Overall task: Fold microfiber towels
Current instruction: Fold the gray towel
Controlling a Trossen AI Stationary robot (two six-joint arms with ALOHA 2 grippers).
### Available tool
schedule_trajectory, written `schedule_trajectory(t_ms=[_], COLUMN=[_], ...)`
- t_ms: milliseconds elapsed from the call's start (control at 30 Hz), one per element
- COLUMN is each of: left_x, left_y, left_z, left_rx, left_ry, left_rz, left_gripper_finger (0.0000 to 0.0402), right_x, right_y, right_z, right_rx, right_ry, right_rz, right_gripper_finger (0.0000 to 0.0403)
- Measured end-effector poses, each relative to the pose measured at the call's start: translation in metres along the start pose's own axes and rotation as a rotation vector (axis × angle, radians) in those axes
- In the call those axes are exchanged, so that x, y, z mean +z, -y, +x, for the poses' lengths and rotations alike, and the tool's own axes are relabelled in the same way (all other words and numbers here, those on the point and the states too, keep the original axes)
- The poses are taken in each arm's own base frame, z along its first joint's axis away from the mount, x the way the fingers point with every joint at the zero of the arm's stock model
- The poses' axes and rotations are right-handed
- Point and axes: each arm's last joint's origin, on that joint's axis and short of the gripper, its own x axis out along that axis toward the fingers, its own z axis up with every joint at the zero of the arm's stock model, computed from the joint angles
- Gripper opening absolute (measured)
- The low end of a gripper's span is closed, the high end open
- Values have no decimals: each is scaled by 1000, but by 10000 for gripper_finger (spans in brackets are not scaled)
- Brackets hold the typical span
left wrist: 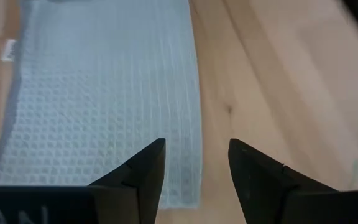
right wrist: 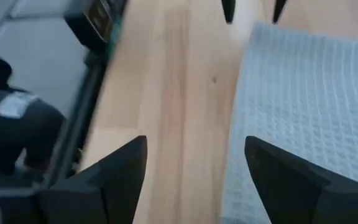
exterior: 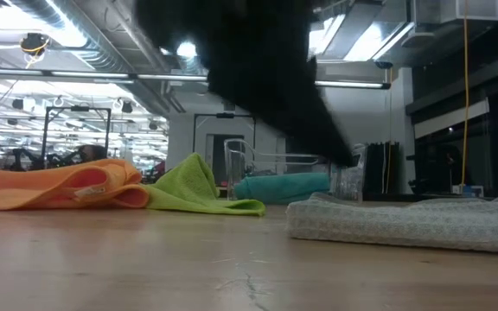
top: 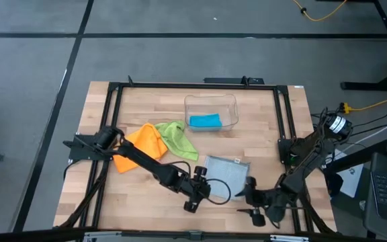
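Both grippers sit at the near edge of the table [top: 99, 202], flanking the pale grey-blue towel [top: 227, 171]. Left gripper [top: 195, 199] is at the towel's near-left corner, fingers parted and holding nothing; its wrist view shows the towel's edge running just past one finger, bare wood under the other. Right gripper [top: 257, 210] is at the near-right side, fingers spread wide and empty, the towel's edge beside one finger.

Grey-blue towel lies flat and doubled, small tag [left wrist: 7, 50] at a far corner; judged partly folded.

Mid-table, left: orange towel [top: 142, 146] and lime green towel [top: 177, 138], both crumpled, touching each other, unfolded.

Far centre: clear plastic bin [top: 228, 101] with the teal blue towel [top: 205, 121] inside.

Risks, as judgement:
- Left fingers straddle the edge rather than the cloth; closing here may pinch one layer only, or miss, and the fold would slip open.
- Grippers descend unevenly: towel drags, skews, the fold goes crooked.
- Soft waffle fabric may snag on a fingertip and lift on release.
- Left arm sweeping back could catch the green towel.
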Motion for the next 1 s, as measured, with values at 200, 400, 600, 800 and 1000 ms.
schedule_trajectory(t_ms=[200, 400, 600, 800, 1000], left_x=[-6, -6, -11, -15, -24], left_y=[8, 4, -2, -5, -13], left_z=[8, 8, 15, 21, 33], left_rx=[48, 61, -26, -50, 17], left_ry=[-21, -22, -57, -87, -132], left_rz=[89, 81, 9, -45, -73], left_gripper_finger=[169, 169, 169, 178, 187], right_x=[-4, -14, -20, -17, -16], right_y=[11, 27, 30, 28, 29], right_z=[20, 34, 45, 45, 45], right_rx=[-4, -111, -157, -197, -209], right_ry=[-109, -200, -235, -274, -283], right_rz=[-39, -69, -80, -84, -71], right_gripper_finger=[272, 272, 272, 272, 259])
